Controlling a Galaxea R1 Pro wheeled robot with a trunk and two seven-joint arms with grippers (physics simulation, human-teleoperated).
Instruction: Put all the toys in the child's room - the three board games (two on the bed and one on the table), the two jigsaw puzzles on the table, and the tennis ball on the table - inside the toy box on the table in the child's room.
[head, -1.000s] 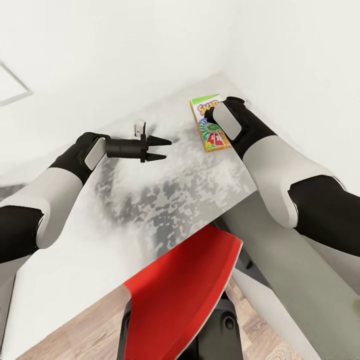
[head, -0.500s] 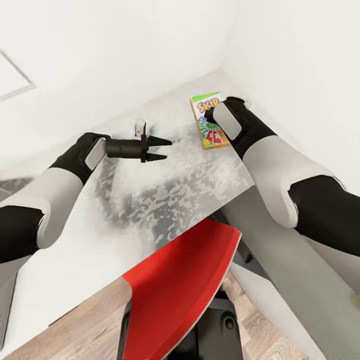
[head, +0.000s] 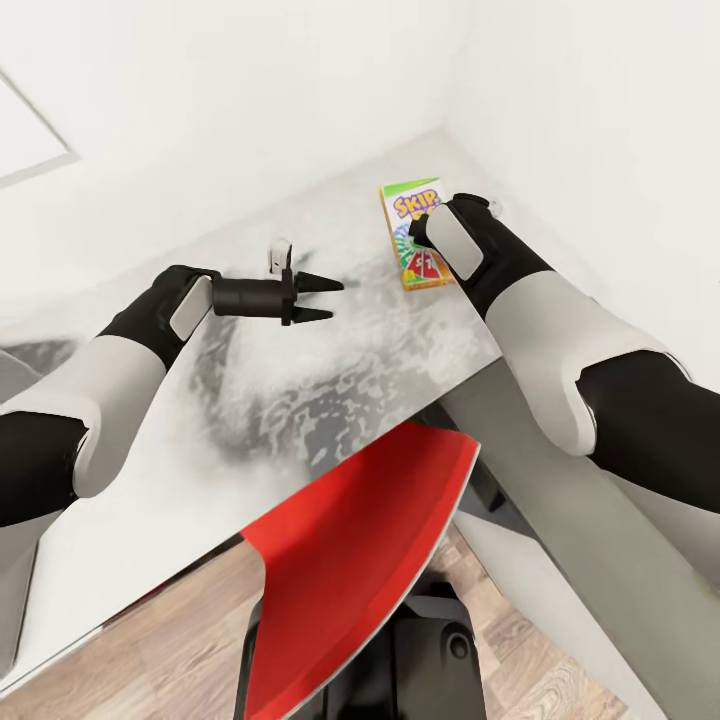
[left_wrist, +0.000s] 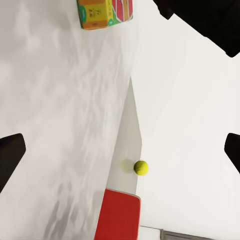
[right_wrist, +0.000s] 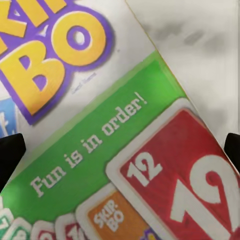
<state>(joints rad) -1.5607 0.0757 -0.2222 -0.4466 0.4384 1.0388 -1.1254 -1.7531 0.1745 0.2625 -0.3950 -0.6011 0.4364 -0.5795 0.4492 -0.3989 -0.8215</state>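
Note:
An orange-green "Skip-Bo" board game (head: 415, 225) lies flat on the white table (head: 300, 400) near the far corner by the walls. My right wrist (head: 455, 235) hangs over the box's right side and hides the gripper in the head view. In the right wrist view my right gripper (right_wrist: 120, 150) is open just above the box (right_wrist: 100, 125), one fingertip (right_wrist: 10, 157) at each side. My left gripper (head: 335, 300) is open and empty over the table's middle. The left wrist view shows the box (left_wrist: 105, 12) and the tennis ball (left_wrist: 141, 167) on a pale surface past the table's edge.
A red chair (head: 370, 540) stands tucked against the table's near edge, right below me. White walls close in behind and to the right of the table. Wooden floor (head: 180, 650) shows beside the chair. A small white piece is part of my left gripper.
The view has shifted slightly, so the table and the Skip-Bo box sit a little higher in the picture. Both arms hold the same pose and both grippers stay open.

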